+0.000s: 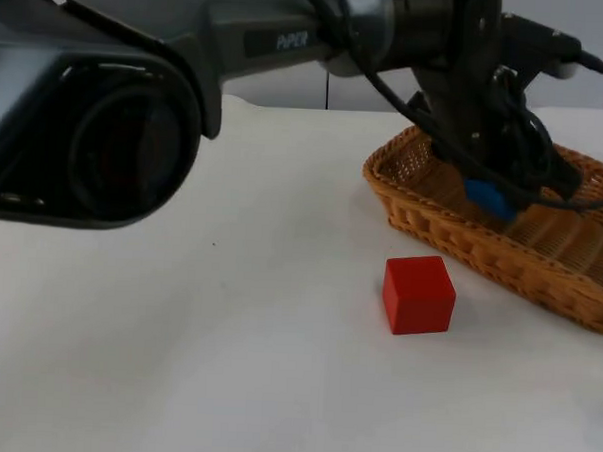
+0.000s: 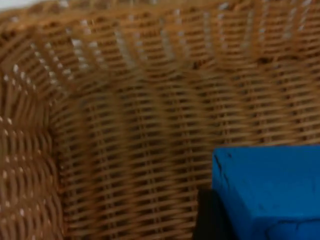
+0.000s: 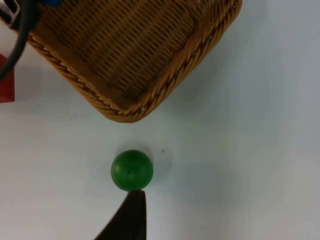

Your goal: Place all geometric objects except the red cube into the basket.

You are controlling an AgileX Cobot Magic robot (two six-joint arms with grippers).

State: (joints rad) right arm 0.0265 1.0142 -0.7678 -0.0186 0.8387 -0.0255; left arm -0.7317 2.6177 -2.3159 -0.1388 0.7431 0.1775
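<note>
My left arm reaches across the table, and my left gripper (image 1: pixel 495 187) hangs inside the wicker basket (image 1: pixel 431 230), shut on a blue block (image 1: pixel 486 202). In the left wrist view the blue block (image 2: pixel 270 192) sits against a black fingertip (image 2: pixel 209 217), close above the woven basket floor (image 2: pixel 125 150). A red cube (image 1: pixel 419 294) stands on the white table just in front of the basket. My right gripper (image 3: pixel 131 220) hovers over the table right beside a green ball (image 3: pixel 131 170), which lies a short way off a corner of the basket (image 3: pixel 125 112).
The left arm's big dark body spans the top view from the left to above the basket. An edge of the red cube (image 3: pixel 5 80) shows beside the basket in the right wrist view. White table lies around the ball.
</note>
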